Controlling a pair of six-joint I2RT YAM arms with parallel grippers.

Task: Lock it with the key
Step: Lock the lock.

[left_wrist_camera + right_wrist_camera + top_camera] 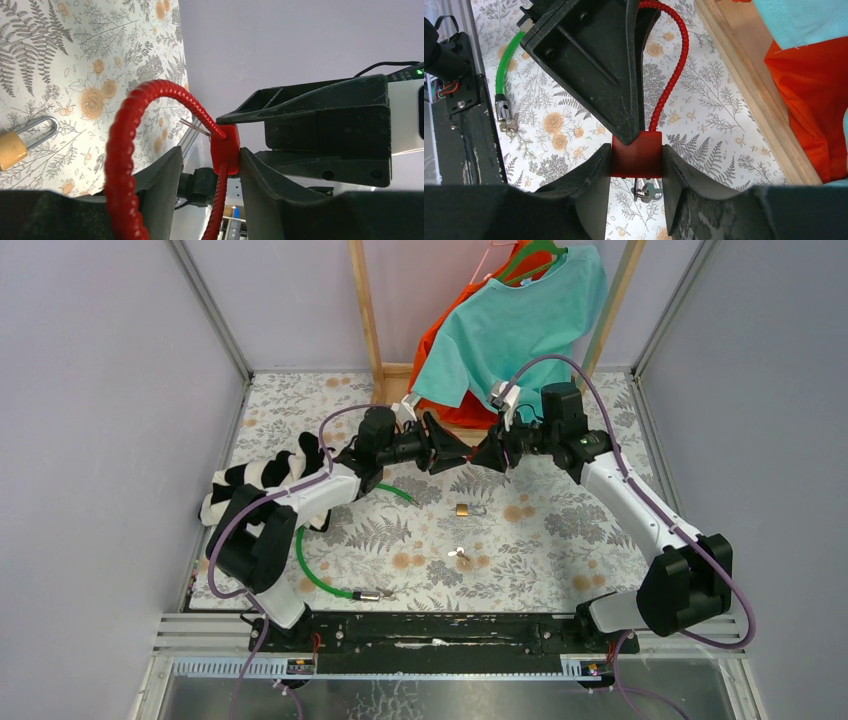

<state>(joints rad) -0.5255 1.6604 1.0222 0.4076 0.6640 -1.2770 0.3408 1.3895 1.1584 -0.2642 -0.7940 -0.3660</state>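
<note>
While both arms meet in mid-air above the table [570, 540], the red cable lock [120, 165] hangs between them, well clear of the patterned surface. Its block [636, 156] is clamped squarely by the right gripper [636, 159], with a finger pressed on either side. The left gripper [211, 155] straddles the same block from the opposite direction. One of its fingers touches the block and the other stands off with a visible gap, so these jaws look loose around block and cable rather than pinching them. Both ends of the red cable run into the block, so the loop seems closed. Whether the locking turn itself is done cannot be told: a key sticks out of the block, and a small bunch of keys [460, 556] lies on the table nearer the bases, well apart from the lock. The key shows just under the block in the right wrist view. What seems left is at most turning the key.
</note>
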